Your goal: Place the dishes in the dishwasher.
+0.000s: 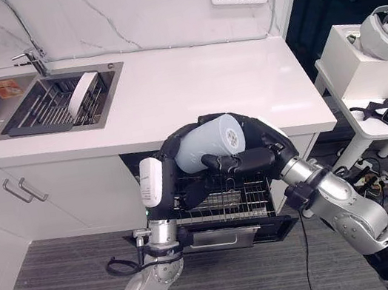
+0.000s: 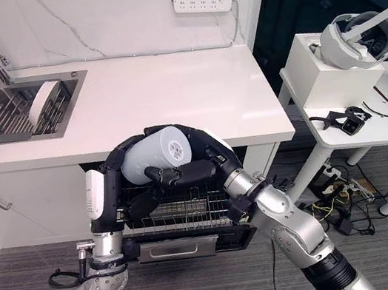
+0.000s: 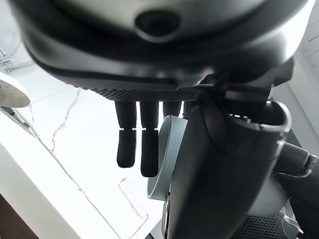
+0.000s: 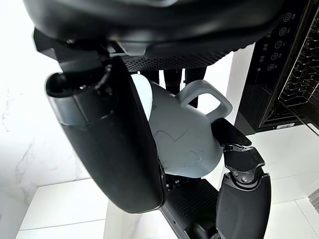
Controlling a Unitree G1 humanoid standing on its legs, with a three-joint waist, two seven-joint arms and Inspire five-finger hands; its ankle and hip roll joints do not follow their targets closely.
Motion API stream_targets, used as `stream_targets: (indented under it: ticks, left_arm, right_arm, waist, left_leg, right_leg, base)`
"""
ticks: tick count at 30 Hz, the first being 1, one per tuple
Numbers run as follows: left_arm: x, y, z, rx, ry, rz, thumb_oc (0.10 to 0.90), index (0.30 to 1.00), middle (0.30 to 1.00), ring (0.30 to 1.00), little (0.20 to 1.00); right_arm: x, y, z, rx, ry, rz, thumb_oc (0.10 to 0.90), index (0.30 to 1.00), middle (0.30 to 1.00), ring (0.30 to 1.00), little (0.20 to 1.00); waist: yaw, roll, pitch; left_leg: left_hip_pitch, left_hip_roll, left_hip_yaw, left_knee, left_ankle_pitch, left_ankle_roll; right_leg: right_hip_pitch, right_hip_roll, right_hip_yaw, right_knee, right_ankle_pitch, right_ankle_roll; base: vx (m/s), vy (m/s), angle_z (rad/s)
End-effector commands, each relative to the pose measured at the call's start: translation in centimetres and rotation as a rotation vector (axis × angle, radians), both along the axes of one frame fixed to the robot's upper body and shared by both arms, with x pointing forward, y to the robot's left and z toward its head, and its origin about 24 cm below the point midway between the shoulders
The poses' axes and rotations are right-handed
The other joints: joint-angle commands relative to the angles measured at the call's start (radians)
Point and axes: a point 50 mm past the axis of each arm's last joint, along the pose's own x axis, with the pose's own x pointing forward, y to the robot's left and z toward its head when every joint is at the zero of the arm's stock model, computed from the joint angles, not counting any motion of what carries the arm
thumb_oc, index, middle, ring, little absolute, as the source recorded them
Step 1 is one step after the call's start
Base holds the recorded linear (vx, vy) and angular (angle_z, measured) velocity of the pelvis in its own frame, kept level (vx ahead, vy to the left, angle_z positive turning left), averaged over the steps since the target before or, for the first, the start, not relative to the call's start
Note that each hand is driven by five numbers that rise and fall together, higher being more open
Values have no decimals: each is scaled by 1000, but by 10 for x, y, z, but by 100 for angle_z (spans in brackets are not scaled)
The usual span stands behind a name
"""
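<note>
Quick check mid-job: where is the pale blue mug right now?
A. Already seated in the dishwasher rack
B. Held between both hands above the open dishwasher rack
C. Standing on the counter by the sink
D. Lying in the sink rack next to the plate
B: the mug lies on its side, with the right hand and left hand curled around it above the dishwasher rack.

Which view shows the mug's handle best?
The right wrist view: the mug shows its handle in full there. Both eye views show only its body and base, wrapped by both hands; the left wrist view shows just its rim.
</note>
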Motion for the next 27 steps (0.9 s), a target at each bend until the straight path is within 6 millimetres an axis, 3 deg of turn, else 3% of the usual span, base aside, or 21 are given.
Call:
stream_targets:
  ticks: [1, 7, 8, 9, 18, 27]
  left_arm:
    - [0, -27, 59, -58, -300, -185, 400, 300, 300, 300, 300]
    - [-1, -26, 61, -93, -277, -201, 400, 300, 300, 300, 300]
    - [-1, -26, 61, -102, -271, -205, 649, 674, 674, 674, 674]
    - [0, -26, 61, -111, -260, -214, 800, 900, 900, 900, 900]
    - [-2, -20, 62, -137, -218, -235, 800, 900, 900, 900, 900]
    - [-7, 6, 70, -188, -235, -208, 800, 900, 900, 900, 900]
  right_arm:
    - [-6, 18, 58, 157, -280, 87, 400, 300, 300, 300, 300]
    - [-6, 17, 58, 148, -293, 65, 400, 300, 300, 300, 300]
    - [-6, 16, 58, 145, -295, 62, 400, 300, 300, 300, 300]
    - [-6, 16, 58, 138, -301, 54, 400, 300, 300, 300, 300]
    - [-5, 8, 59, 150, -321, -25, 400, 300, 300, 300, 300]
    - [-6, -16, 51, 146, -326, -168, 400, 300, 300, 300, 300]
  waist:
    - [22, -11, -38]
    - [20, -6, -38]
    - [20, -6, -37]
    - [21, -5, -37]
    - [25, 5, -33]
    - [24, 24, -32]
  left_leg:
    - [40, 41, 26, 46, -176, 27]
    - [42, 41, 26, 46, -176, 27]
    - [41, 40, 25, 46, -176, 27]
    - [41, 39, 24, 46, -175, 27]
    - [35, 35, 17, 46, -173, 26]
    - [31, 32, 10, 46, -168, 23]
  right_leg:
    - [40, -23, -8, 8, -112, 101]
    - [41, -22, -8, 8, -113, 99]
    - [41, -22, -8, 8, -113, 99]
    - [41, -22, -8, 8, -113, 98]
    - [40, -25, -12, 8, -117, 93]
    - [38, -28, -12, 8, -119, 89]
  base:
    - [0, 0, 0]
    - [0, 0, 0]
    - [0, 0, 0]
    - [0, 0, 0]
    - [0, 0, 0]
    - [0, 4, 0]
